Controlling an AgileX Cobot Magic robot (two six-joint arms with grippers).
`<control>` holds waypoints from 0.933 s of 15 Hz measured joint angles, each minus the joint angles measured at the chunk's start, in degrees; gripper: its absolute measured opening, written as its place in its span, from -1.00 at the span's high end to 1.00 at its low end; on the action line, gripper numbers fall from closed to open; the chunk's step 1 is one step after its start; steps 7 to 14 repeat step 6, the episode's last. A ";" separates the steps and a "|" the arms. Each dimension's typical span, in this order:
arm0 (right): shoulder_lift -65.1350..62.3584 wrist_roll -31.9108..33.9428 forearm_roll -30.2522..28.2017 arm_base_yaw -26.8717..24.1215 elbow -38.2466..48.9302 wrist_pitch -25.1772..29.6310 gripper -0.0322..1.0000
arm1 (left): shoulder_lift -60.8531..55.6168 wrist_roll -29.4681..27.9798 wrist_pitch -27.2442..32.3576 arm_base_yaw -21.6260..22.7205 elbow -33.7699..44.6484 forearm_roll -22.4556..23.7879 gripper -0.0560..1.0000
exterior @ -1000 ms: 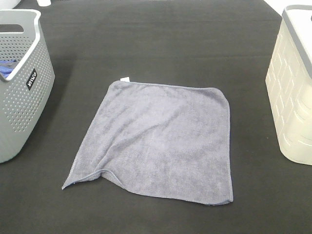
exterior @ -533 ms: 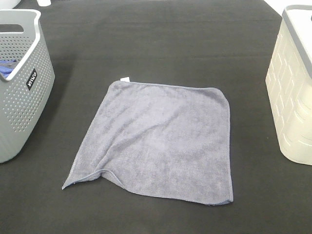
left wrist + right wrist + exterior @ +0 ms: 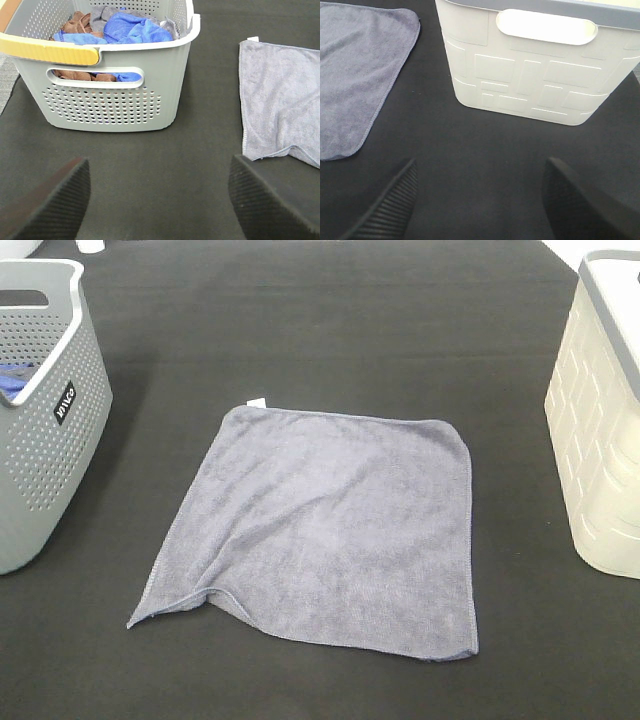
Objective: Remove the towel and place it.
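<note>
1. Leftmost, a grey perforated basket [image 3: 45, 430] stands on the black table [image 3: 330, 330] at the left edge, with a white rim and a small dark label on its side. The left wrist view shows a yellow handle [image 3: 50, 50] on its rim.
2. Basket contents: crumpled bright blue cloth [image 3: 132, 27], brown cloth [image 3: 77, 22] and a bit of grey cloth, piled loosely inside.
3. Left gripper [image 3: 160, 205]: both ribbed black fingers [image 3: 55, 205] stand wide apart over bare table just near of the basket, nothing between them.
4. The towel [image 3: 325, 530], grey-lavender with stitched edges, lies spread flat on the table at centre, between the two containers and touching neither. Its small white tag [image 3: 257, 402] sits at the far left corner. The near left corner is drawn out to a point with a shallow fold beside it.
5. Right gripper [image 3: 480, 200]: its black fingers [image 3: 387, 205] are likewise spread, empty, above bare table just near of the bin, with the towel's right edge off to one side.
6. Rightmost, a cream bin [image 3: 600, 450] with a grey rim, moulded rectangular panels and a cut-out handle slot [image 3: 547, 27] stands at the right edge, apart from the towel.
</note>
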 joint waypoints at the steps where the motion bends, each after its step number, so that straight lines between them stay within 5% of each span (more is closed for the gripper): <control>1: 0.00 0.00 0.00 0.00 0.00 0.00 -0.31 | 0.00 0.00 0.00 0.00 0.00 0.00 -0.45; 14: 0.00 0.00 0.00 0.00 0.00 0.00 -0.31 | 0.00 0.00 0.00 0.00 0.00 0.00 -0.45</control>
